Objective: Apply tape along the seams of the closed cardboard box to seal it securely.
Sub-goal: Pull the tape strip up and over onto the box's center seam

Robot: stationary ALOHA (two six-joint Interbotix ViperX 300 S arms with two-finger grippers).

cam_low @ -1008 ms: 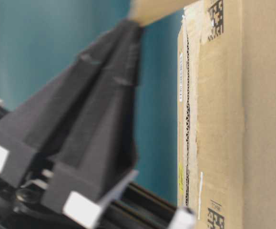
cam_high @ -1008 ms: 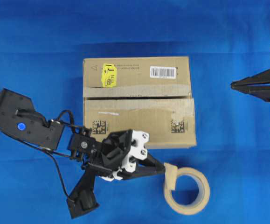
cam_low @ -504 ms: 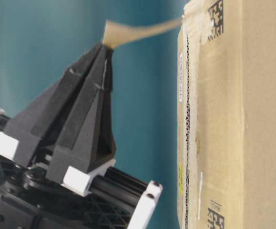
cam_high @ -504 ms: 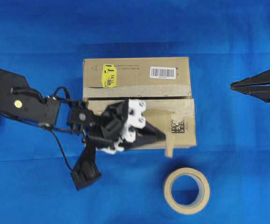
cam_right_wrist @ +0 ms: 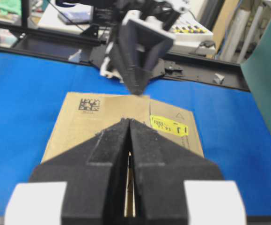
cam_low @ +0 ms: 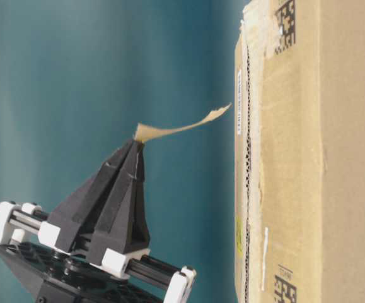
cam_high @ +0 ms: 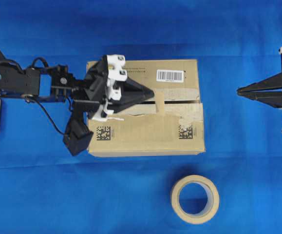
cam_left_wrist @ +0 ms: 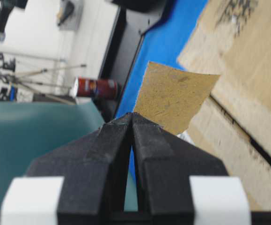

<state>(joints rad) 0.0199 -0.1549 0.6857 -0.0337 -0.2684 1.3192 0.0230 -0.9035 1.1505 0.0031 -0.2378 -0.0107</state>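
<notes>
The cardboard box [cam_high: 145, 131] lies in the middle of the blue cloth, yellow sticker and barcode label on its far flap. Its seam [cam_high: 182, 101] runs left to right between the flaps, edged by pale worn tape. My left gripper [cam_high: 153, 92] reaches over the box from the left and is shut on a small tan piece of tape [cam_high: 159, 106], which hangs across the seam near the middle. At table level the tape [cam_low: 182, 126] curls from the left gripper [cam_low: 137, 140] toward the box top [cam_low: 295, 158], just short of it. My right gripper [cam_high: 239, 91] is shut and empty, right of the box.
A beige tape roll [cam_high: 195, 199] lies flat on the cloth in front of the box, toward the right. In the right wrist view the box [cam_right_wrist: 79, 126] lies straight ahead, with the left gripper [cam_right_wrist: 137, 89] above its far end.
My left gripper pulled the tape piece off the roll, then carried it away from the front and up over the box's middle seam. The right gripper stayed put.
</notes>
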